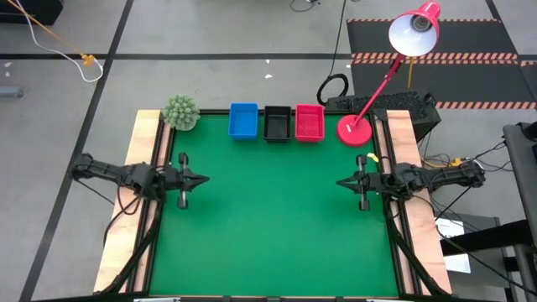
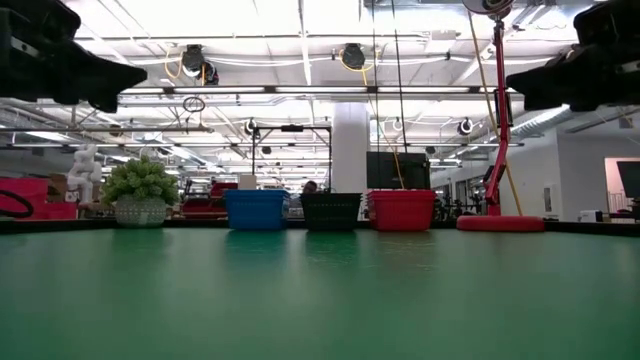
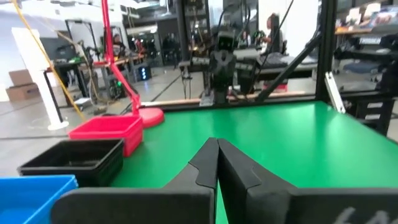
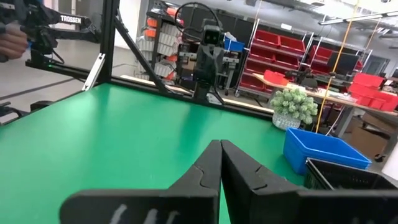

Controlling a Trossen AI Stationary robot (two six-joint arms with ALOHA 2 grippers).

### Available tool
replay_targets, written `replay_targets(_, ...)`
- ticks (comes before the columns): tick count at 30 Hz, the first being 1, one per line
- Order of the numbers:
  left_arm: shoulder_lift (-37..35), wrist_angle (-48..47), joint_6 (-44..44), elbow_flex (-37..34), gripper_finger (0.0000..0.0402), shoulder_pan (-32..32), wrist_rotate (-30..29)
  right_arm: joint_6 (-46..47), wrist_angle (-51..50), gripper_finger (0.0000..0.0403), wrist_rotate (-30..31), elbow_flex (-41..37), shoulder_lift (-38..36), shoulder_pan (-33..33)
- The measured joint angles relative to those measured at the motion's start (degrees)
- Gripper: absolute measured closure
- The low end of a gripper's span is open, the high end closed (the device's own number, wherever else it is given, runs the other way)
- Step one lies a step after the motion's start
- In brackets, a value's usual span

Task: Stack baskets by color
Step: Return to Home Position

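A blue basket pile (image 1: 243, 121), a black one (image 1: 277, 122) and a red one (image 1: 310, 122) stand side by side on the green table (image 1: 268, 218) along its far edge, their bottoms on the mat; the low view shows them as blue (image 2: 255, 210), black (image 2: 331, 211) and red (image 2: 403, 209). How many baskets each holds I cannot tell. My left gripper (image 1: 205, 179) hovers shut at the table's left edge, pointing level toward the right. My right gripper (image 1: 339, 183) hovers shut at the right edge, pointing left. Both are well clear of the baskets.
A small green plant (image 1: 180, 111) sits at the far left corner. A red lamp's round base (image 1: 354, 130) stands at the far right, its arm slanting up to the shade (image 1: 414, 32). Wooden rails (image 1: 134, 201) border the mat on both sides.
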Motion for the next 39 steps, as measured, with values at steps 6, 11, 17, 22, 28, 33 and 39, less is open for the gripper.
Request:
replay_targets(6,-1.2,0.5,1.9,0.0,0.0394,0.3,1.5,1.3,0.0,0.0403,0.0,0.0,1.1,0.0)
replay_targets(11,-1.2,0.0,2.6,-0.1,0.0398,3.0,2.8,2.1,0.0,0.0403,0.1,0.0,1.3,0.0)
replay_targets(17,-0.7,-0.4,3.6,0.0,0.0392,9.2,3.6,4.3,0.0,0.0403,0.0,0.0,1.3,0.0)
replay_targets(22,-0.7,-1.5,1.3,0.0,0.0398,12.5,10.3,5.9,0.1,0.0403,0.0,0.0,1.3,0.0)
replay_targets(28,-0.7,-1.9,0.0,0.0,0.0398,13.4,12.2,6.0,0.0,0.0403,0.0,0.0,1.3,0.0)
replay_targets(33,-0.7,-2.0,-0.4,0.0,0.0391,13.4,13.0,5.9,0.0,0.0403,0.0,0.0,1.3,0.0)
replay_targets(39,-0.7,-2.1,-0.1,0.0,0.0398,13.4,13.0,5.8,0.0,0.0403,0.0,0.0,1.3,0.0)
